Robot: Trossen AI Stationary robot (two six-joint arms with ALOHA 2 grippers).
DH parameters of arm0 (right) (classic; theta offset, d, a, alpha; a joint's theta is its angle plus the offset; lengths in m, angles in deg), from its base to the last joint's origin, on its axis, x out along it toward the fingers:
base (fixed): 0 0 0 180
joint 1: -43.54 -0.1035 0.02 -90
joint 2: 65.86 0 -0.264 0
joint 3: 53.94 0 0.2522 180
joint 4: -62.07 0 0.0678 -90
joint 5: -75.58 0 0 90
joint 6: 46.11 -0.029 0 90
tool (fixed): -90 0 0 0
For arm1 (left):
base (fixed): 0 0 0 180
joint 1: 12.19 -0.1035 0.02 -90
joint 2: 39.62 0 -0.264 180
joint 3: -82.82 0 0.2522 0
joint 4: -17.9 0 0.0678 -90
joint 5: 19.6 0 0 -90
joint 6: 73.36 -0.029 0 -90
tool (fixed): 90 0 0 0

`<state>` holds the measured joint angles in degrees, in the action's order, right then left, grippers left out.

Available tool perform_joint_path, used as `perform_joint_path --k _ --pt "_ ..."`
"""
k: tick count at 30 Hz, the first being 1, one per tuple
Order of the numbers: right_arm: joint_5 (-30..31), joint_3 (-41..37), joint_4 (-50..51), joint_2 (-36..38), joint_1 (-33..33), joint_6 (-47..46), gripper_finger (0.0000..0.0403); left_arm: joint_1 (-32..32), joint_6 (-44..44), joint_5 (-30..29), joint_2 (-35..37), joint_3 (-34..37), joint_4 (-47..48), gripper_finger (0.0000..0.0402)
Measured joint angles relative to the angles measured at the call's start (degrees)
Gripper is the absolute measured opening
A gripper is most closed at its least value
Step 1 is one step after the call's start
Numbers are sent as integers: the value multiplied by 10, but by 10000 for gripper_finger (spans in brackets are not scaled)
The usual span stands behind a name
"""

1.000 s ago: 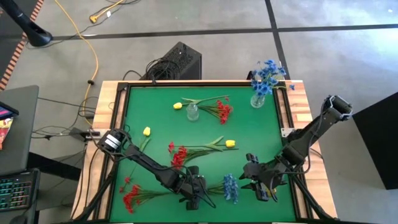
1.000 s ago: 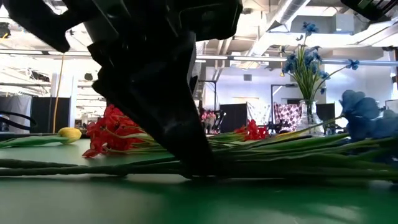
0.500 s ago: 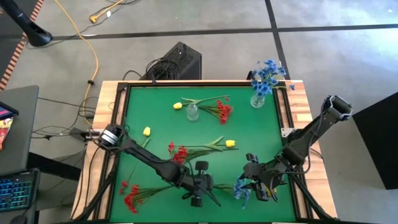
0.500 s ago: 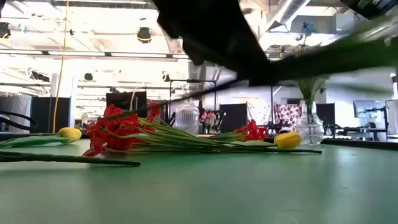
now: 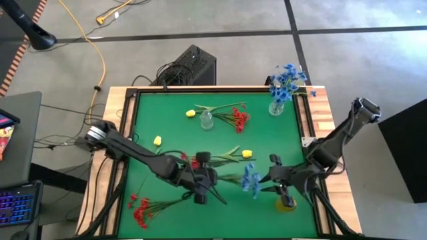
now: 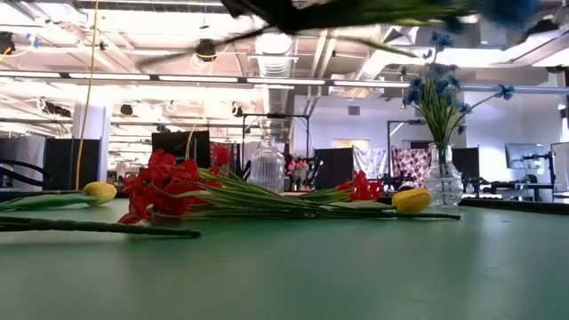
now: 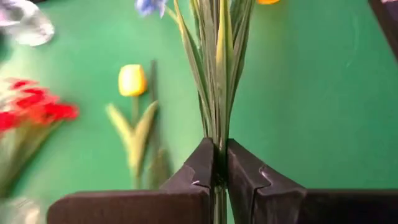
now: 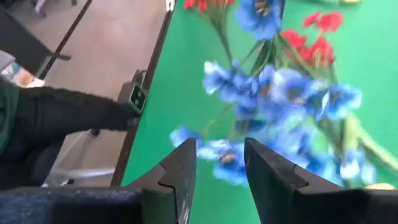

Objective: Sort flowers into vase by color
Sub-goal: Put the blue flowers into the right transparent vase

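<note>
A blue flower sprig (image 5: pixel 250 179) hangs above the green table (image 5: pixel 167 100) near its front middle, with my left gripper (image 5: pixel 215 180) shut on its stems. My right gripper (image 5: pixel 270 179) stands open just right of the blue blooms (image 8: pixel 280 93), which show right ahead of its fingers; I cannot tell whether they touch. A glass vase of blue flowers (image 5: pixel 277 103) stands at the far right. An empty glass vase (image 5: pixel 206 120) stands far centre. Red sprigs (image 5: pixel 237 117) and yellow buds (image 5: pixel 157 141) lie flat on the table. My left gripper pinches the bundle of green stems (image 7: pixel 217 146) between its two fingers, at the end away from the blooms. The fingers slant down from the table's left and lie roughly along the stems. The sprig is lifted clear, its blooms toward the table's right.
More red sprigs lie at the front left (image 5: pixel 141 210) and at mid table (image 5: pixel 190 163), beside a yellow bud (image 5: pixel 247 154). A round yellow object (image 5: pixel 285 203) lies under my right arm. A raised black rim (image 5: pixel 131 113) runs round the table.
My left gripper has risen from the table's front edge and gone toward the far edge, carrying the blue sprig, which lay on the table and now hangs clear. My right gripper has shifted a little toward the far edge.
</note>
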<state>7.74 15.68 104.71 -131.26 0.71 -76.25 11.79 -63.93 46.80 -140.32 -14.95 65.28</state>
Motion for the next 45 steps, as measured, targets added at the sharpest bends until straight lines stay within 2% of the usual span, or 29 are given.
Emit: perform_joint_path --k 4,7,11,15,18,20,24,27,32,37,42,45 --pt "44 0 8 13 -23 7 155 0 -3 -45 51 0 17 6" --pt "82 0 15 14 -47 7 154 0 -19 -80 88 7 -17 5" --pt "136 0 13 10 -75 7 154 -2 -79 -72 126 68 -222 5" --pt "215 0 -12 -5 -85 19 154 -18 -123 -2 134 147 -461 5" --pt "262 0 -73 -27 -78 63 154 -42 -107 63 134 205 -622 5" --pt "272 0 -130 -44 -65 108 154 -60 -77 103 134 244 -709 5" --pt "244 0 -235 -75 -25 203 154 -86 -37 131 134 307 -831 5" --pt "205 0 -273 -86 15 246 161 -100 -27 143 134 336 -886 5" --pt "116 0 -283 -84 98 269 202 -119 -32 162 134 355 -917 5" --pt "9 0 -290 -76 167 311 253 -140 -50 209 134 356 -913 5" --pt "3 -8 -305 -62 183 338 260 -164 -41 235 134 356 -915 5" --pt "-6 -46 -375 -53 191 352 260 -172 -39 234 134 356 -916 5"
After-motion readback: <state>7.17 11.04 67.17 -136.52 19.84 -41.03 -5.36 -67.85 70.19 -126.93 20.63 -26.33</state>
